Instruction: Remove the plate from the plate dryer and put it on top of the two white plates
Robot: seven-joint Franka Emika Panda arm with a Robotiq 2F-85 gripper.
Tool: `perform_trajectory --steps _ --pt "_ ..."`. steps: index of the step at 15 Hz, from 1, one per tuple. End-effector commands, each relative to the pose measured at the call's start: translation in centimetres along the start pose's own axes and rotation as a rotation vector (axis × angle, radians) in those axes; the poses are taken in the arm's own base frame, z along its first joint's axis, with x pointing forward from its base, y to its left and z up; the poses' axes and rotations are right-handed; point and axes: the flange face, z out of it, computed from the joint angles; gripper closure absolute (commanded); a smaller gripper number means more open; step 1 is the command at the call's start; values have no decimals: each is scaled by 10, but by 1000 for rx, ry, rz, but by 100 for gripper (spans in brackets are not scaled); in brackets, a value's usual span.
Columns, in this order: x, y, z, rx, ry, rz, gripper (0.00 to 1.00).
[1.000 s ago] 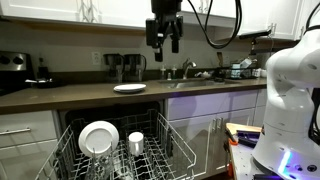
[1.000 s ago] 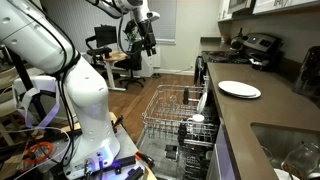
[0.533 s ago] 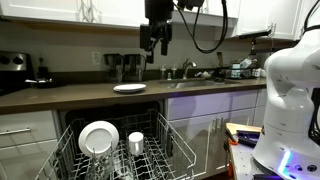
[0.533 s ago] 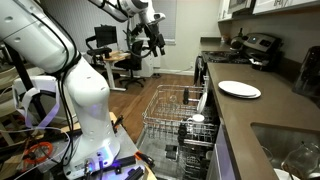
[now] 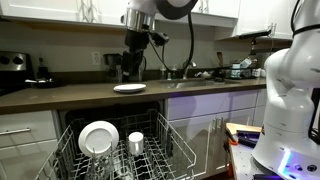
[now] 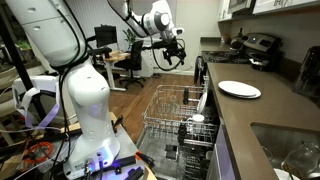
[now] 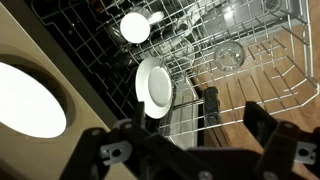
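Hovers high with hand (image 5: 135, 68) open, empty; needs a long drop to plate (image 5: 98, 138), upright on edge in plate dryer (image 6: 160, 110).

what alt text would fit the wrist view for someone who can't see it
Looking down from the wrist, a round glossy white plate stands on edge among the tines of a pale grey wire dish rack, with a small white cup beyond it. At the left lie flat round white plates; the open claw frames the bottom.
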Motion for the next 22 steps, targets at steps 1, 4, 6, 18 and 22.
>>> perform_trajectory --steps 1,4,6,18,22 --pt "32 15 44 84 18 -137 0" --pt "52 23 77 176 -39 -242 0" --pt "65 36 94 224 -73 -286 0" --pt "85 60 131 186 -148 -339 0" --pt "93 80 154 118 -185 -381 0"
